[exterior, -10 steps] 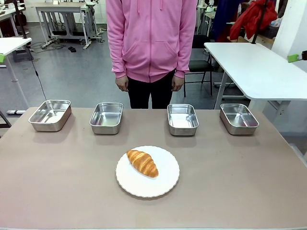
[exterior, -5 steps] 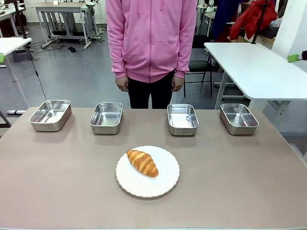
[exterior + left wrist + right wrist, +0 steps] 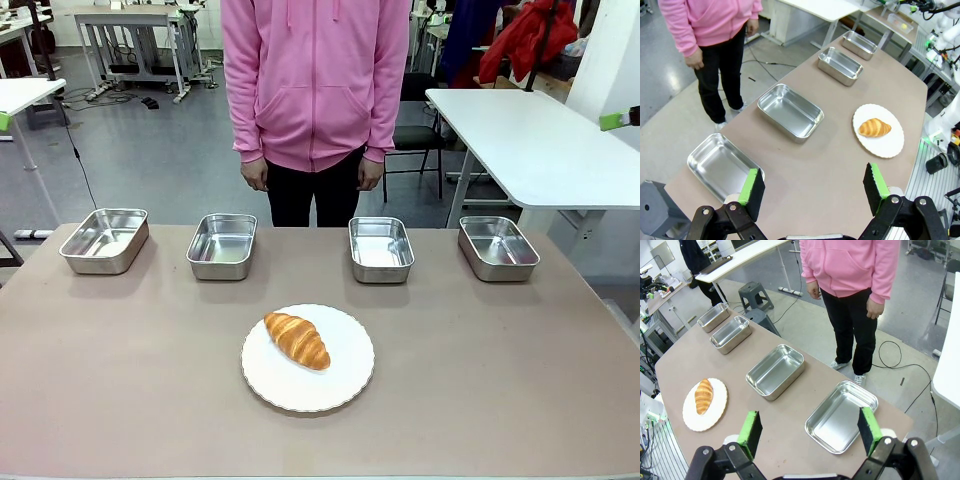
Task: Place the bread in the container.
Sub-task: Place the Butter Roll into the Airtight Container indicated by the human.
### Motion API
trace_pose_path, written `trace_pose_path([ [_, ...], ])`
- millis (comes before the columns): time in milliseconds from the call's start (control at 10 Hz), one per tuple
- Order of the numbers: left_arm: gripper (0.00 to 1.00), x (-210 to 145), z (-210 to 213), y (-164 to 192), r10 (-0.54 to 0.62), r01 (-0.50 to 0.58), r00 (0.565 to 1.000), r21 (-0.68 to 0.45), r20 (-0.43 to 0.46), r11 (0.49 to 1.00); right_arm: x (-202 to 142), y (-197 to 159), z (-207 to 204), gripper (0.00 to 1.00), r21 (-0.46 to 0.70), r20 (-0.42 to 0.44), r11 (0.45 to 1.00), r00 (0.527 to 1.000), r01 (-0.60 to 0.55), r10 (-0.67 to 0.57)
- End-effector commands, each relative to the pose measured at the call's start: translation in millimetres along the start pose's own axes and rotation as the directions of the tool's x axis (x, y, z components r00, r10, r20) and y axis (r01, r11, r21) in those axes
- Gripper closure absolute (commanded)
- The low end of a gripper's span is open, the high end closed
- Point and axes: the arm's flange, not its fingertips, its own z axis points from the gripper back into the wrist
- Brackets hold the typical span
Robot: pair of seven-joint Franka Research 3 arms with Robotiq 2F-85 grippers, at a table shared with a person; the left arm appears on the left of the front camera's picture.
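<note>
**Op:** Layout?
**Eng:** The table [image 3: 120,400] has four steel pans [image 3: 222,268] in a row along the far edge, all empty. The white plate [image 3: 350,385] sits centred on your side, well apart from them. The croissant [image 3: 297,340] lies on the plate, left of its middle, at an angle.
**Op:** How do I take it?
**Eng:** Nothing's picked yet, so grasp first. Come straight down with the jaws across its narrow width, and squeeze lightly because I'd expect the crust to crush. I can't tell which pan is meant: the person's hands [image 3: 256,174] hang down and point at nothing.
**Op:** Claws?
**Eng:** Your left gripper [image 3: 812,180] is spread wide and empty, high over the table's left end. Your right gripper [image 3: 810,427] is the same, fully spread and holding nothing, over the right end.
</note>
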Motion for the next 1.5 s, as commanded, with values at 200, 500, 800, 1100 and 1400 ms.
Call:
trace_pose_path([
  [200,0.00,0.5,0.5,-1.0,-0.005,0.005,1.000,0.000,0.002,1.000,0.3,1.5,-0.5,0.00,0.006,0.010,1.000,1.000,-0.002,0.002],
  [500,0.00,0.5,0.5,-1.0,-0.005,0.005,1.000,0.000,0.002,1.000,0.3,1.5,-0.5,0.00,0.006,0.010,1.000,1.000,-0.002,0.002],
  [800,0.00,0.5,0.5,-1.0,-0.005,0.005,1.000,0.000,0.002,1.000,0.3,1.5,-0.5,0.00,0.006,0.010,1.000,1.000,-0.002,0.002],
  [1100,0.00,0.5,0.5,-1.0,-0.005,0.005,1.000,0.000,0.002,1.000,0.3,1.5,-0.5,0.00,0.006,0.010,1.000,1.000,-0.002,0.002],
  [1400,0.00,0.5,0.5,-1.0,-0.005,0.005,1.000,0.000,0.002,1.000,0.3,1.5,-0.5,0.00,0.006,0.010,1.000,1.000,-0.002,0.002],
])
